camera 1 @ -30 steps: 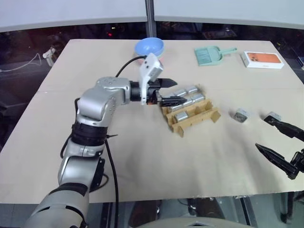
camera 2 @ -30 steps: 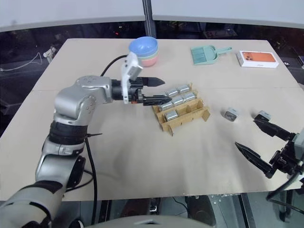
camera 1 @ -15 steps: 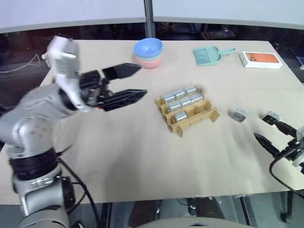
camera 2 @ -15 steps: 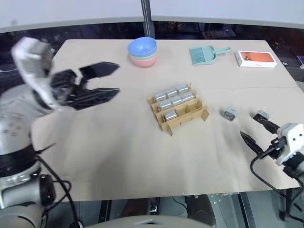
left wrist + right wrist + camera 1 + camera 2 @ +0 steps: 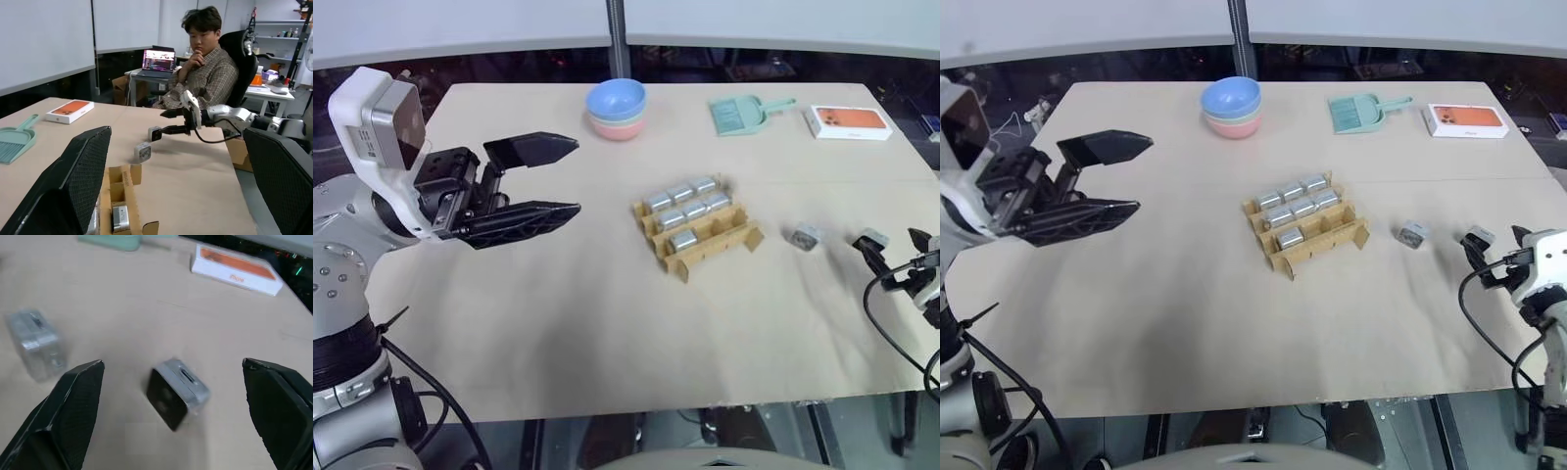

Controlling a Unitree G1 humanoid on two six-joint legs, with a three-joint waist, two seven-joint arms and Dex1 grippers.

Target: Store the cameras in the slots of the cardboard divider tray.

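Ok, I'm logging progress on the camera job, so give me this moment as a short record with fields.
tray: seven cameras slotted, front row mostly empty
loose cameras: two on the table, near one, far one
left claw: open, empty, raised left of tray
right claw: open, nearing far camera, not gripping

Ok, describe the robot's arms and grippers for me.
The left arm has rounded silver-grey shells, black joints and a black cable. The left gripper has two black, textured, tapering fingers behind a white camera block. The right gripper is black with a white housing and thin black cables.
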